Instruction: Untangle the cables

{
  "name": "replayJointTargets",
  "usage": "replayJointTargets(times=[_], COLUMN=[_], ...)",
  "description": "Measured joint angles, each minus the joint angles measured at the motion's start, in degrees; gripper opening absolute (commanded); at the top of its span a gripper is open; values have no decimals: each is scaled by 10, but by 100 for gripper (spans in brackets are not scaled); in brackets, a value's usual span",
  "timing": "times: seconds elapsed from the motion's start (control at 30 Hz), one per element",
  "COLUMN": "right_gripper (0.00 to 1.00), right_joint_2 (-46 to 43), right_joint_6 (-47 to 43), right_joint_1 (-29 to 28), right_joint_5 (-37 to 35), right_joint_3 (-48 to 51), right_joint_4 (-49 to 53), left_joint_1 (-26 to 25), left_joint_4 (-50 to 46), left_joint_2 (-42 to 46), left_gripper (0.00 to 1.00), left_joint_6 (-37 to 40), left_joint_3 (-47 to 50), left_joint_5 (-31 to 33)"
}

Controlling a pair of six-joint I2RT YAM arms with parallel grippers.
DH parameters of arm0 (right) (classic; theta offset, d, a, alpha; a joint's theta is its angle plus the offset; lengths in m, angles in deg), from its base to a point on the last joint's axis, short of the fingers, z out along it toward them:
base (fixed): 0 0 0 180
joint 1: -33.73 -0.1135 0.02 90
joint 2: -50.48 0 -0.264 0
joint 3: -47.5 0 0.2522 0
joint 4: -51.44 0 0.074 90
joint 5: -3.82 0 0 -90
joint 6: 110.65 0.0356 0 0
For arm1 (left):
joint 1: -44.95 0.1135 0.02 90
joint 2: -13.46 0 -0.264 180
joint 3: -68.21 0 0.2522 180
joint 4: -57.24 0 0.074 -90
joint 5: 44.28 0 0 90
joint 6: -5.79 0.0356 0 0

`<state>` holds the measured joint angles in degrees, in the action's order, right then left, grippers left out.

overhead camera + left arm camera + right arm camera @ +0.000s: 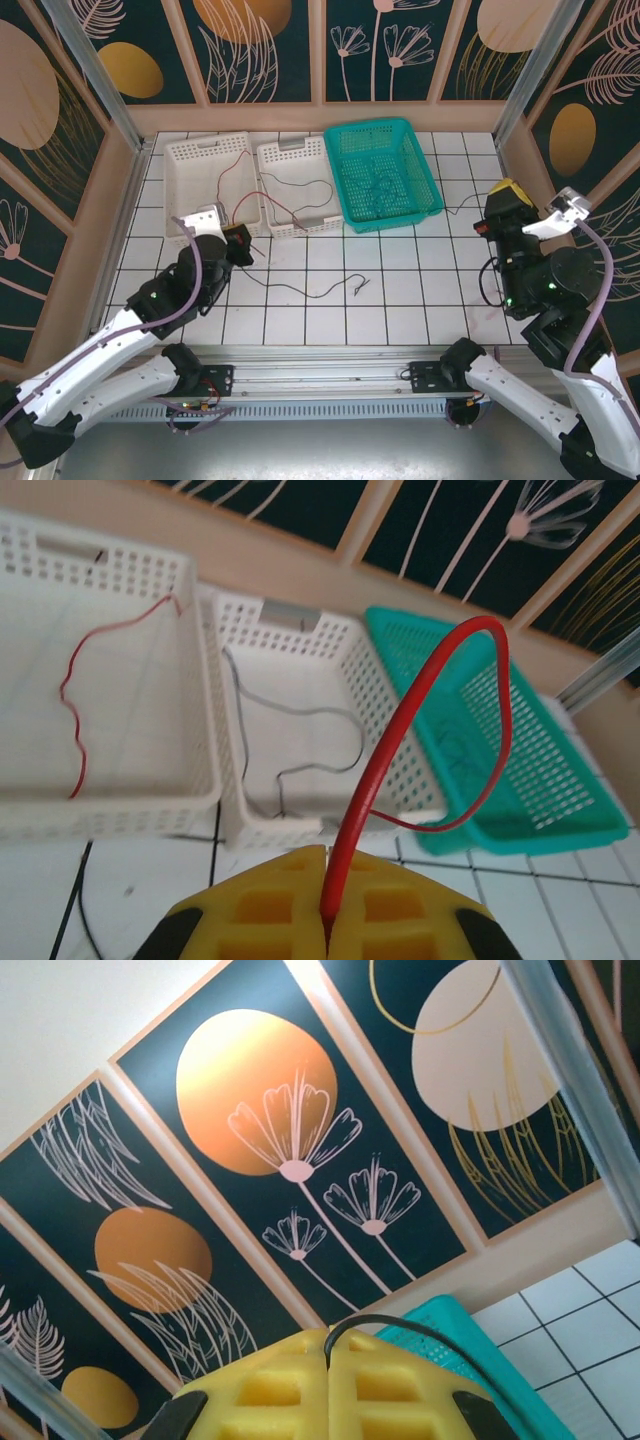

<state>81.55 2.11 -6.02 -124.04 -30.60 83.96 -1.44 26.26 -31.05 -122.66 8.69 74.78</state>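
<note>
The left tool [325,895] is clamped on a thin red wire [485,623]. The wire arcs up from the yellow pads, then drops toward the gap between the middle white perforated basket [270,825] and the teal mesh basket [540,832]. At the right of the white tiled bench [400,300], the right tool [327,1360] pinches a thin black wire [365,1317]. A second red wire [68,695] lies in the far-left white basket [110,815]. A hard pull could snag the held wire in the perforations and drag a light basket, or slip it from the pads.
</note>
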Motion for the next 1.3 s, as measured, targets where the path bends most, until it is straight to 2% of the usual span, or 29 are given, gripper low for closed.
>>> replayJointTargets(times=[0.13, 0.4, 0.6, 0.87, 1.03, 1.3], right_gripper=[0, 0, 0, 0, 0, 0], right_joint_2=[3, 45, 67, 74, 74, 74], right_joint_6=[1, 23, 39, 52, 61, 63], right_joint_1=[0, 0, 0, 0, 0, 0], right_joint_5=[30, 115, 165, 208, 226, 241], right_joint_3=[17, 53, 68, 68, 68, 70], right_joint_4=[-10, -33, -40, -54, -54, -56], left_joint_1=[0, 4, 46, 148, 235, 315], left_joint_4=[-13, -37, -32, -23, 1, 10], left_joint_2=[-9, -26, -56, -99, -130, -202], left_gripper=[0, 0, 0, 0, 0, 0], left_joint_6=[30, 106, 155, 196, 205, 192], left_joint_3=[-55, -142, -156, -180, -201, -200], left_joint_5=[28, 167, 221, 203, 171, 118])
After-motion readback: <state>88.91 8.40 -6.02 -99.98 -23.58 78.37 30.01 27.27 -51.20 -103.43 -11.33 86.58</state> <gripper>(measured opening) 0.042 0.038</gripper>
